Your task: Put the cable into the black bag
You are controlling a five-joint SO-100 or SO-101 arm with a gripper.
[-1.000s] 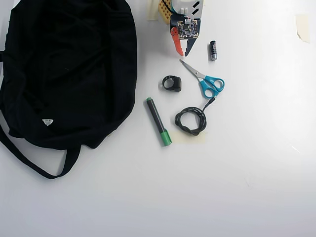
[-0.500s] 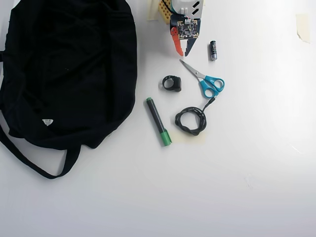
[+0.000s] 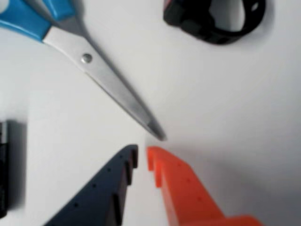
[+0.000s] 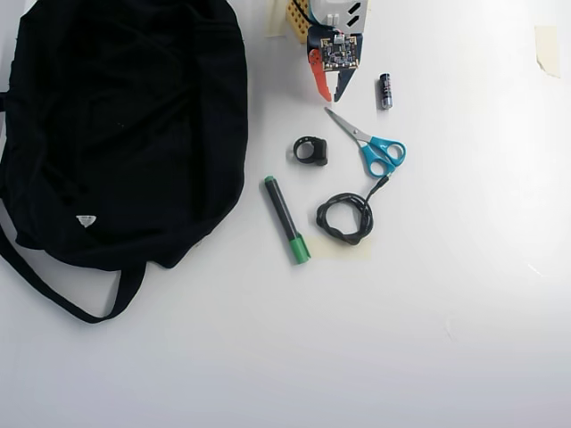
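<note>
The cable is a black coil lying on the white table, shown only in the overhead view, below the scissors and well clear of the arm. The black bag lies flat at the left with its strap trailing toward the bottom. My gripper is at the top centre, far from both. In the wrist view the gripper has an orange finger and a dark blue finger. Their tips are almost together with nothing between them, just short of the scissor tip.
Blue-handled scissors lie just in front of the gripper. A black ring-shaped object, a green marker and a small battery lie nearby. A piece of tape is stuck at the top right.
</note>
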